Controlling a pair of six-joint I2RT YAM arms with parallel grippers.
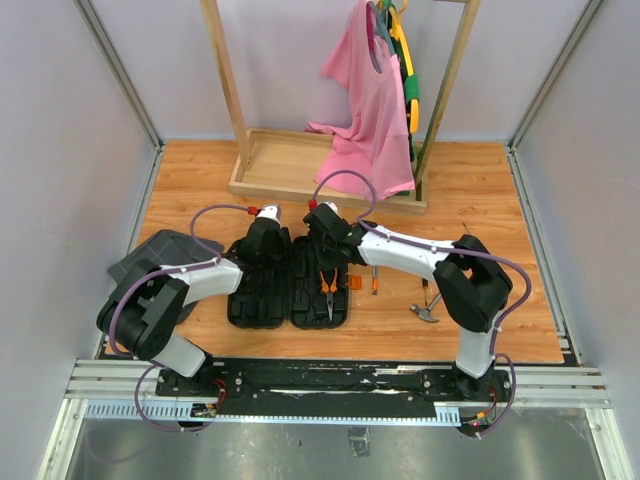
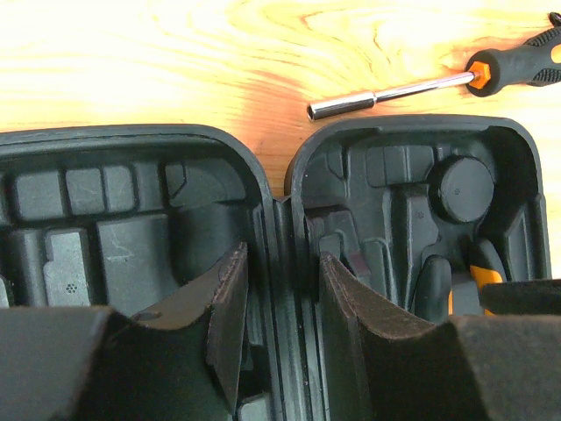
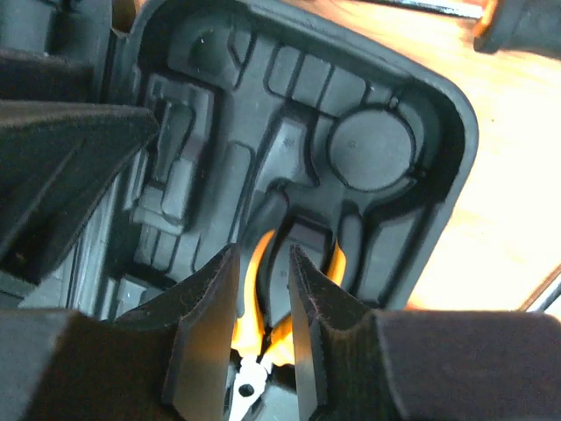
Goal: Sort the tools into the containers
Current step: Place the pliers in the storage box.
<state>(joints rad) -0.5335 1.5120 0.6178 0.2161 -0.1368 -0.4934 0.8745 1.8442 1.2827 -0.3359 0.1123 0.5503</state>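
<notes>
The black tool case lies open flat, its two halves side by side. My left gripper straddles the joined middle walls, one finger in each half, closed against them. Orange-handled pliers rest in a slot of the right half. My right gripper hangs just above them, narrowly open, one handle showing in the gap. On the wood right of the case lie a screwdriver and a claw hammer.
Dark grey fabric lies left of the case. A wooden rack with a low tray and a pink shirt stands at the back. The case's orange latch juts from its right side. Walls close in both sides.
</notes>
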